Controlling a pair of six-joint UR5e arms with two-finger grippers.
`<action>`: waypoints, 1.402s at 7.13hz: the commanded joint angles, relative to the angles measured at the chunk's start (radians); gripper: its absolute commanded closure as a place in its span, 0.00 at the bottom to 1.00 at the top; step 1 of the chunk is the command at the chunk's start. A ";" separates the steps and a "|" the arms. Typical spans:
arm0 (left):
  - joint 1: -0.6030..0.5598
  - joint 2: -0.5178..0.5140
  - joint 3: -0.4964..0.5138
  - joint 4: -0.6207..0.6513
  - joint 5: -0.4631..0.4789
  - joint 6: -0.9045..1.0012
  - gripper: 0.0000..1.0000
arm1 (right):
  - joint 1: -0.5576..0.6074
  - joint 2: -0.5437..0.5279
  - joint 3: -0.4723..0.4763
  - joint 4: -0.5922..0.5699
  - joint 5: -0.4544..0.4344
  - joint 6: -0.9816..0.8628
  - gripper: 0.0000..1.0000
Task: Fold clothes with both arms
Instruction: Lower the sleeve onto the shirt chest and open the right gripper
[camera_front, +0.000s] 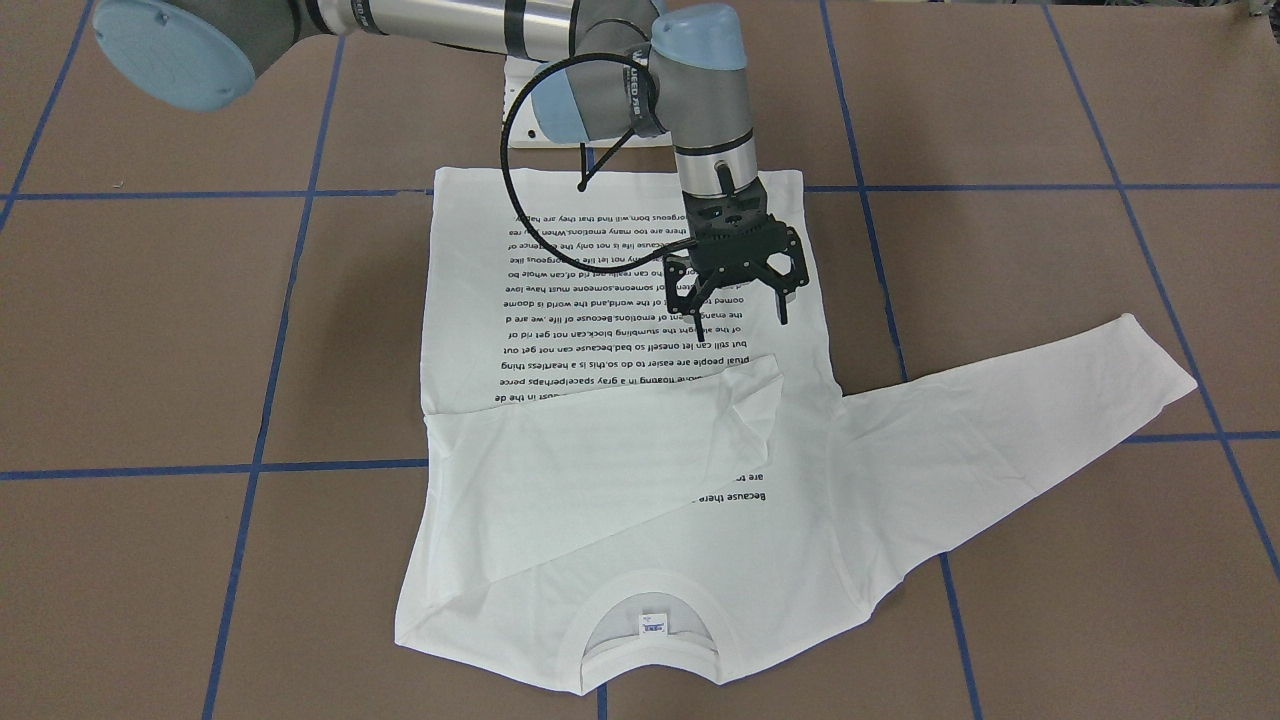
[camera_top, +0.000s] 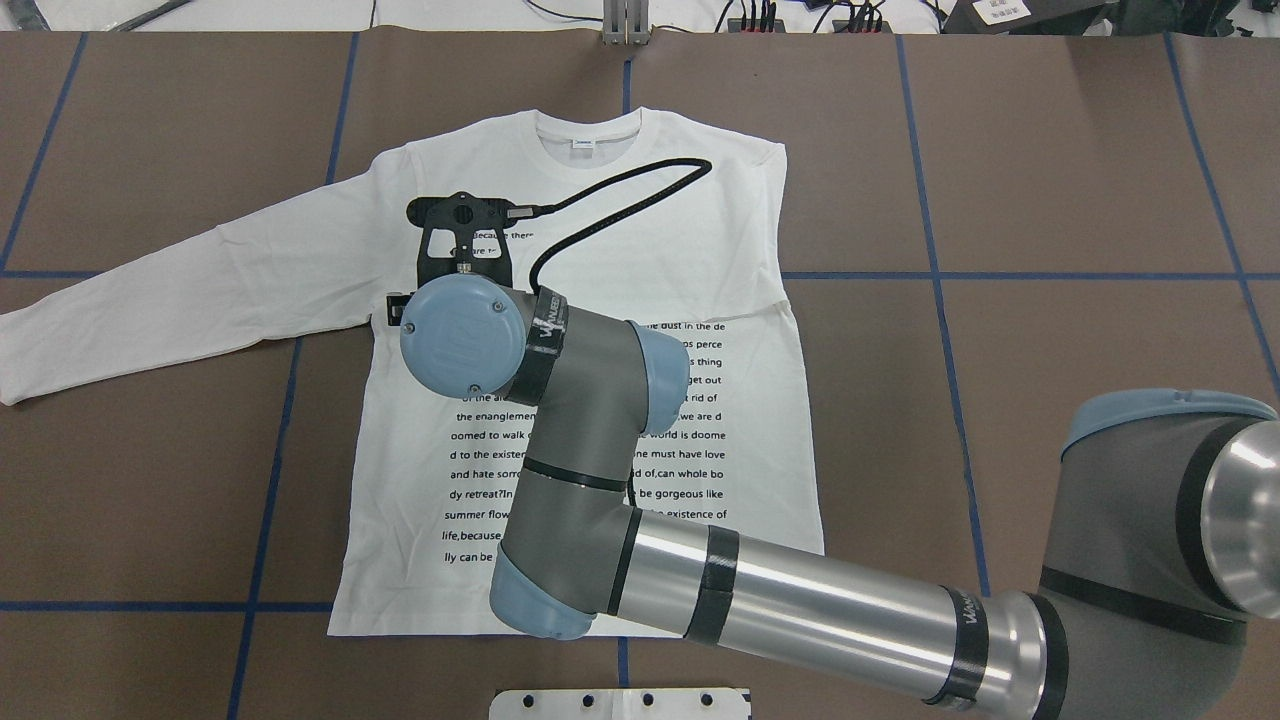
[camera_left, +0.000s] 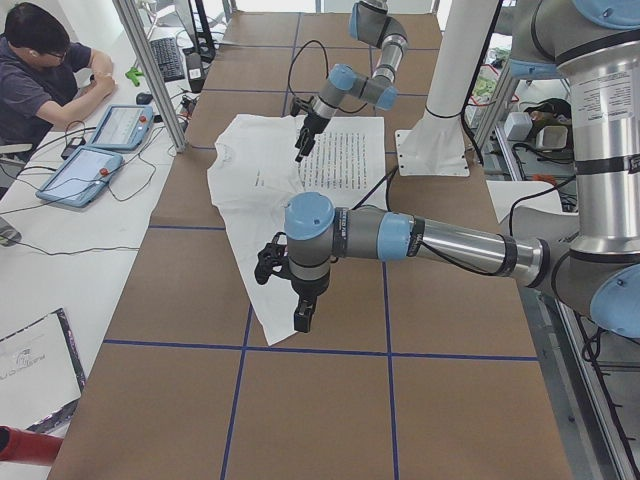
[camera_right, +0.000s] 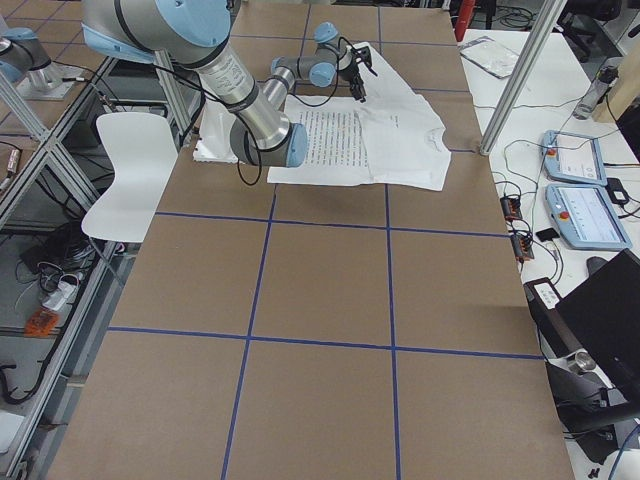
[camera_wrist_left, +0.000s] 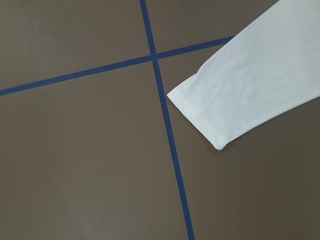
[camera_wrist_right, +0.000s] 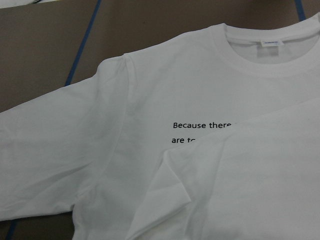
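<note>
Cuff (camera_wrist_left: 200, 110) of the outstretched sleeve (camera_top: 200, 290) lies flat way out on the robot's left. The left gripper (camera_left: 300, 310) hangs well clear of it, not touching as far as I can see. Only the side camera catches that gripper, and its fingers are apart.

Moving along, the shirt (camera_top: 700, 230) is spread face up on the table (camera_top: 1050, 180). The collar (camera_wrist_right: 240, 60) points away from the robot and the text (camera_top: 480, 435) is readable. The folded sleeve (camera_front: 600, 470) lies in across the chest, covering part of the top text lines.

The right gripper (camera_front: 738, 322) hovers above the shirt by that folded sleeve's end, fingers (camera_front: 781, 300) spread wide with nothing between them. The right arm (camera_top: 800, 590) reaches in over the hem from the robot's right.
</note>
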 joint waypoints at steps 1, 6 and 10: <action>0.001 -0.010 0.000 0.001 0.001 -0.002 0.00 | 0.030 -0.009 -0.044 -0.042 0.045 0.075 0.00; 0.001 -0.010 0.000 0.005 0.006 -0.001 0.00 | 0.018 0.165 -0.478 0.370 -0.024 0.227 0.02; 0.001 -0.010 0.000 0.005 0.009 -0.001 0.00 | -0.026 0.204 -0.518 0.375 -0.095 0.266 0.02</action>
